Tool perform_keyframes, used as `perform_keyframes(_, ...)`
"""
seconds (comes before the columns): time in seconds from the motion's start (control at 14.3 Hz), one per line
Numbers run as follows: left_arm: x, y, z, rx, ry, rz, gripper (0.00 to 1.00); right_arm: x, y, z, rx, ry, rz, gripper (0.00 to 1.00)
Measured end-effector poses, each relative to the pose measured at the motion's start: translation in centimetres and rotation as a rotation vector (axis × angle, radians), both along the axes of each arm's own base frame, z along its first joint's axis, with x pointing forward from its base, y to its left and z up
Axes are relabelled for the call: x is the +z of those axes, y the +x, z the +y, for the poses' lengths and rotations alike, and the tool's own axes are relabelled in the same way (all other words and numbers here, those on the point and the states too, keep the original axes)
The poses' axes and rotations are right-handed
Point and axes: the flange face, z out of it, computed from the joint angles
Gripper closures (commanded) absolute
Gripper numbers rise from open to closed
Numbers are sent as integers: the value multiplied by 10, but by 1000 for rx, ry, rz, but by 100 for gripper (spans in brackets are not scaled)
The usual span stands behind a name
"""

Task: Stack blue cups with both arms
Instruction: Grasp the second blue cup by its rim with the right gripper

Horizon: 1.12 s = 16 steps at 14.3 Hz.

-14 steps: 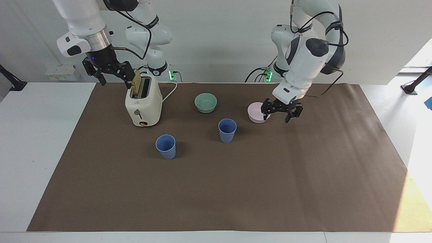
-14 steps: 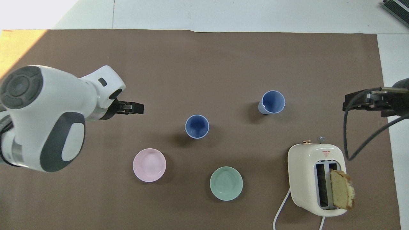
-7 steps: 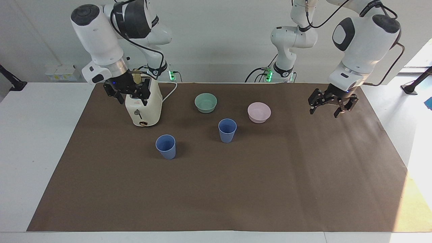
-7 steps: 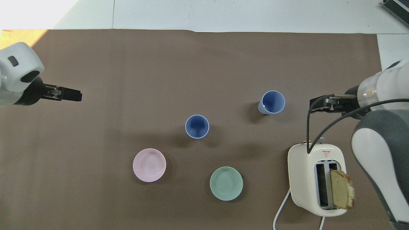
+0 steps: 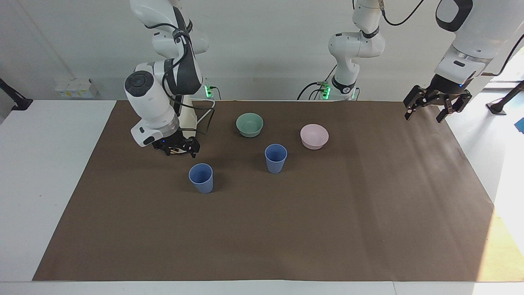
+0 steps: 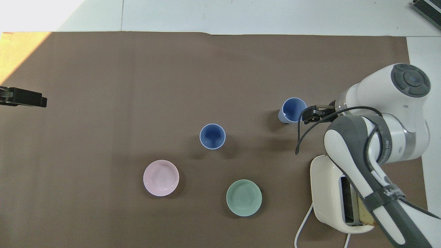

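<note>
I see both arms in new places compared with half a second ago. The right gripper (image 5: 179, 150) has dropped from in front of the toaster's top to low over the brown mat (image 5: 286, 229), left of centre in the facing view, close to one blue cup (image 5: 201, 178) but not touching it. Its fingers stand open and hold nothing. The left gripper (image 5: 436, 107) has swung up and outward to the upper right of that frame, over the mat's edge, also open and empty.

Neither cup has moved. The other blue cup (image 5: 276, 158) stands upright near the middle of the frame, just below the green bowl (image 5: 249, 124) and the pink bowl (image 5: 314, 136), the two cups well apart from each other.

The facing view hides most of the toaster (image 5: 189, 118) under the right arm. The overhead view shows its white body (image 6: 327, 193) at lower right, with the bread slice (image 6: 362, 212) in its slot partly under the arm. There the right gripper (image 6: 309, 114) overlaps the rim of the cup (image 6: 294, 110) right of centre, while the facing view shows a gap. The left gripper (image 6: 26, 97) shows only as a black tip at the left edge.
</note>
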Motion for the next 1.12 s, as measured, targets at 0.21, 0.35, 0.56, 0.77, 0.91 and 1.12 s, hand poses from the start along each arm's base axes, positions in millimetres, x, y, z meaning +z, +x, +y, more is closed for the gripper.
perform_keyframes(0.21, -4, -2, 0, -1, 2, 29, 0, -21, 2, 3, 0, -1, 2, 0)
perform_keyframes(0.35, -5, -2, 0, -1, 2, 38, 0, -37, 5, 4, -2, 2, -14, 0)
perform_keyframes(0.56, -6, -4, 0, -3, 2, 53, 0, -58, 11, 9, -4, 8, -38, 0)
perform_keyframes(0.77, -6, -5, 0, -3, 2, 57, 0, -77, 15, 12, -14, 6, -31, 0)
perform_keyframes(0.91, -6, -5, 0, -2, 2, 58, 0, -78, 14, 18, -11, 6, -29, 6)
perform_keyframes(1.12, -6, -5, 0, -2, 2, 58, 0, -76, 14, 23, -5, 6, -33, 100)
